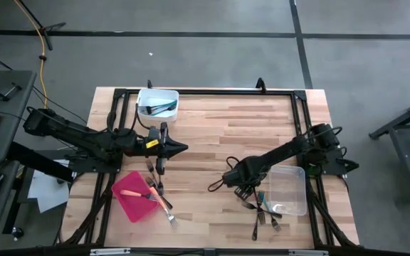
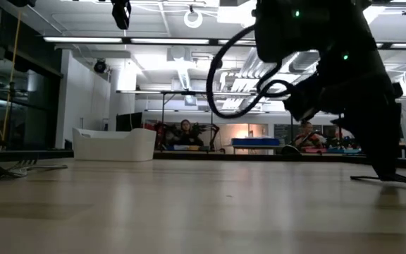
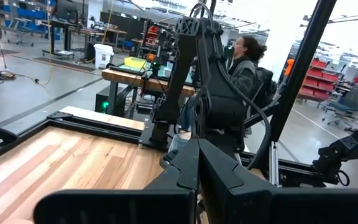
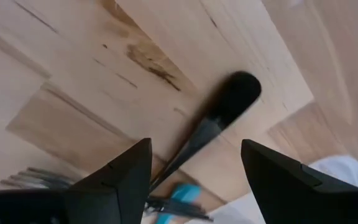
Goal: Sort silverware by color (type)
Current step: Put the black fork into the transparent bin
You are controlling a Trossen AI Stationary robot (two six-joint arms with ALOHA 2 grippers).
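High view: my right gripper [image 1: 235,178] spread, low centre-right, over forks [image 1: 262,206] beside clear tub [image 1: 290,188]. Left gripper [image 1: 180,148] pressed together, idle mid-left.

Right wrist view: black fork [image 4: 219,121] between fingers [image 4: 126,171]; I'd descend straight, centre handle, then close.

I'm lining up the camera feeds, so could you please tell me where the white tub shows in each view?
High view: white tub at the table's far edge, left of centre, dark utensils inside.
Low view: white tub at left, on the table's far side.
Left wrist view: not in it.
Right wrist view: not in it.
Shared landmark: the wooden table.
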